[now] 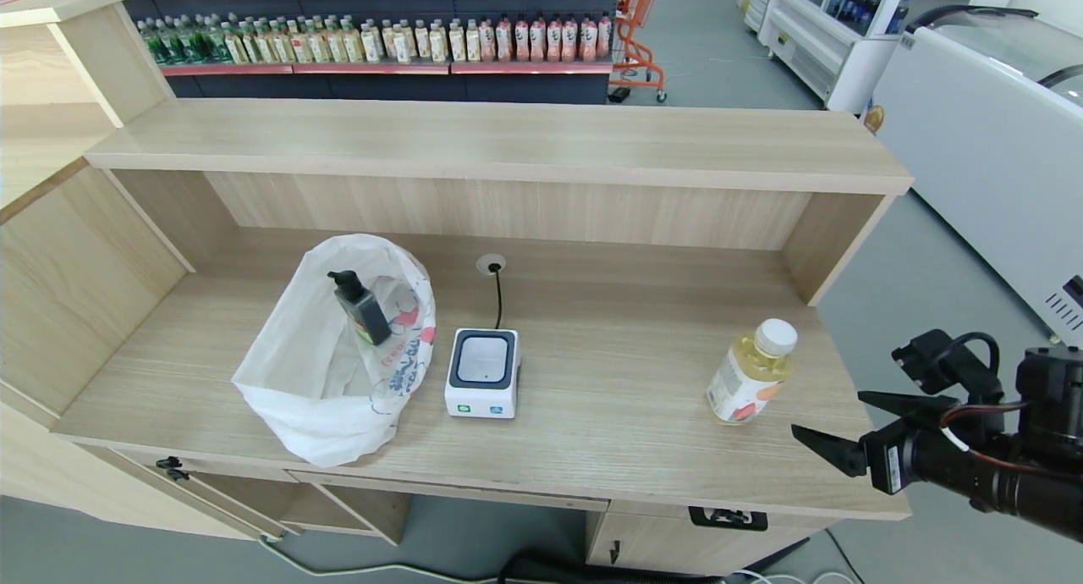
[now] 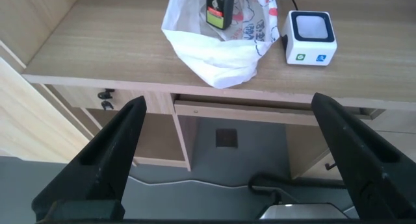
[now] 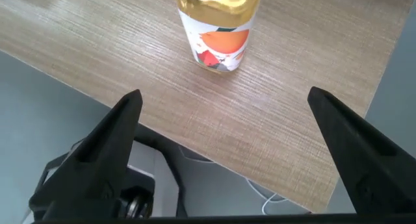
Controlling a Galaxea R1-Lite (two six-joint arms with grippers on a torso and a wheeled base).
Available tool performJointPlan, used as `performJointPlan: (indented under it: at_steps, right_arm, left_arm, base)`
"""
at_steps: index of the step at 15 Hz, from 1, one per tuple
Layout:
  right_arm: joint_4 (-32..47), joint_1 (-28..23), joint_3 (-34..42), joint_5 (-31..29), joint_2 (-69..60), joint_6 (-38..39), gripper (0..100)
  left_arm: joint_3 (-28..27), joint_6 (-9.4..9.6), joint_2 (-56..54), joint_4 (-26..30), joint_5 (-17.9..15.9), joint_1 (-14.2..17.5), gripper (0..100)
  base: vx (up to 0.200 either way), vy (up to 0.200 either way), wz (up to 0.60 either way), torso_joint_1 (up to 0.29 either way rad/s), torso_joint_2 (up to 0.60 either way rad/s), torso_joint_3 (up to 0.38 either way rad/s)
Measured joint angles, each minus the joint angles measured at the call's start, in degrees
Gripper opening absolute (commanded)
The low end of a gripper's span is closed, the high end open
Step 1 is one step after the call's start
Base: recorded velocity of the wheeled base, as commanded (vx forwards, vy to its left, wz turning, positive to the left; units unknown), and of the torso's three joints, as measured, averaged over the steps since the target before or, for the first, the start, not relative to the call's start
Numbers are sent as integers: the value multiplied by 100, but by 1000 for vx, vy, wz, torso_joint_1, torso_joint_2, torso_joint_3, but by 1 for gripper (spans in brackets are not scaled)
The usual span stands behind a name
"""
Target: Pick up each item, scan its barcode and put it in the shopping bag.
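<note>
One item looks done: the dark pump bottle (image 1: 362, 306) sits inside the shopping bag (image 1: 279, 372), at 9 o'clock of the scanner (image 1: 482, 372). Still to do: the juice bottle (image 1: 753, 371), upright on the surface (image 1: 609, 338) at 3 o'clock of the scanner, ungrasped and likely unscanned. Right gripper (image 1: 827, 413) at its 4 o'clock, fingers spread, empty. Left gripper (image 2: 229, 100) off the surface's near edge, fingers apart, holding nothing.

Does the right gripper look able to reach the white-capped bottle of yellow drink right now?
Probably yes: the open right gripper faces the upright white-capped bottle, only bare wooden counter between them.
</note>
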Motion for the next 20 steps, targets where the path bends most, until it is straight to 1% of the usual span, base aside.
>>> performJointPlan:
  at_steps: [3, 6, 13, 15, 20]
  right_arm:
    - [-434, -2, 55, -5, 383, 0, 100]
    - [-1150, 35, 74, -5, 805, -2, 100]
    - [-2548, 304, 50, -7, 1852, -27, 100]
    - [-2877, 343, 9, -7, 2099, -27, 100]
    - [-3391, 480, -228, 20, 2606, 90, 100]
  left_arm:
    - [0, 0, 0, 0, -2, -4, 100]
    - [0, 0, 0, 0, -2, 2, 100]
    - [0, 0, 0, 0, -2, -2, 100]
    - [0, 0, 0, 0, -2, 0, 100]
    - [0, 0, 0, 0, -2, 0, 100]
  base:
    - [0, 0, 0, 0, 0, 0]
    - [0, 0, 0, 0, 0, 0]
    - [0, 0, 0, 0, 0, 0]
    - [0, 0, 0, 0, 0, 0]
    - [0, 0, 0, 0, 0, 0]
